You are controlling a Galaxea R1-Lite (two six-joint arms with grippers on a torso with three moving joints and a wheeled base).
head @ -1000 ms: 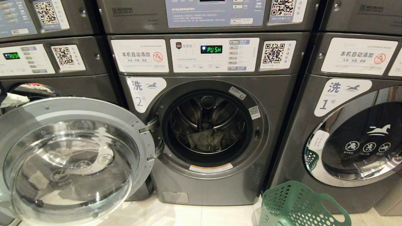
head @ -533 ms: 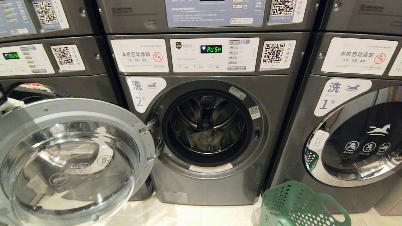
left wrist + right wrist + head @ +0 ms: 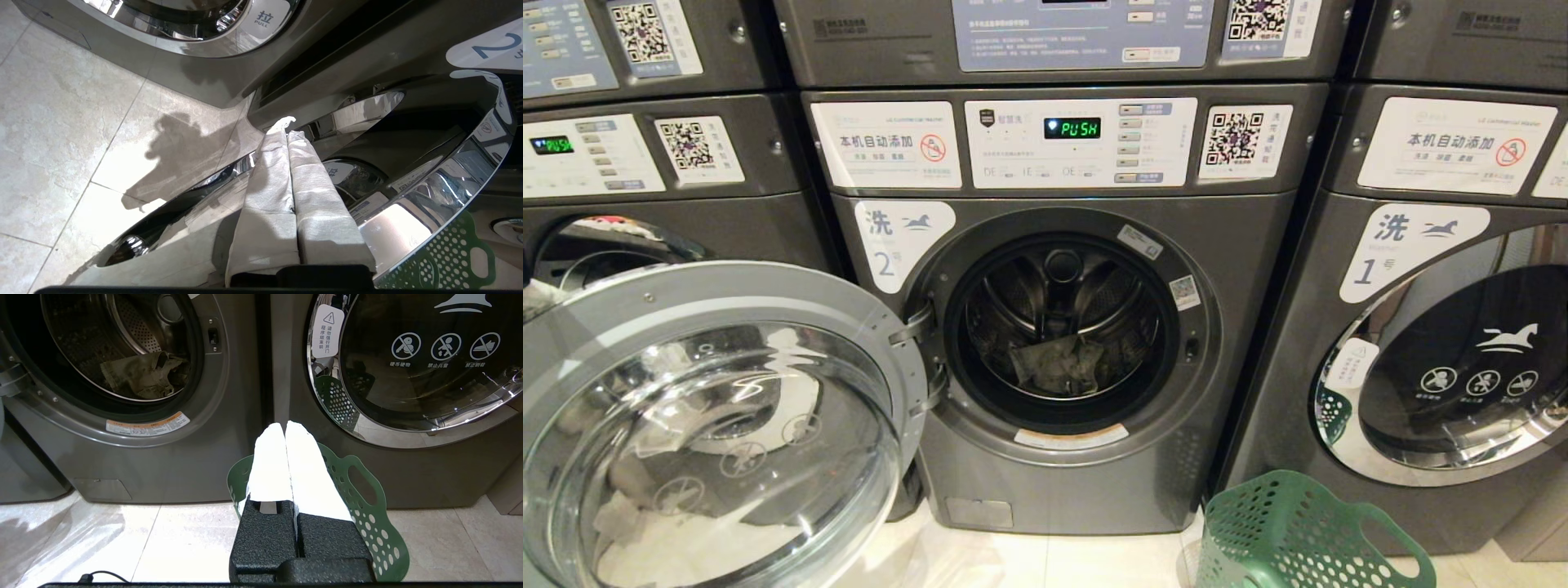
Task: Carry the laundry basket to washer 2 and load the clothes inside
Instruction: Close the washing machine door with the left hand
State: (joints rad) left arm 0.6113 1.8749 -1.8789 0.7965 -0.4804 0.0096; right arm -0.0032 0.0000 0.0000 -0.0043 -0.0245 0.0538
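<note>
Room: a laundromat, grey stacked machines standing on a pale tiled floor (image 3: 1045, 563).
Washer 2 (image 3: 1086, 482): in the middle of the head view, its round opening uncovered, display reading PUSH.
Door (image 3: 711, 425): hinged on the left side of washer 2; over the last second it has swung a little further round toward the opening, its near edge lower and nearer the machine than before.
Clothes (image 3: 1058, 367): a crumpled pale garment lies at the bottom of the drum, inside washer 2.
Laundry basket (image 3: 1298, 539): green and perforated, on the floor between washer 2 and washer 1 (image 3: 1437, 343); what shows of it looks empty.
Left gripper (image 3: 288, 130): fingers pressed together, grasping nothing, tips just beside the door's chrome rim; contact cannot be told.
Right gripper (image 3: 285, 426): clenched and empty, hanging above the basket.
Meaning: loading looks done; the door's drift suggests the closing step has begun, with most of its swing remaining.
</note>
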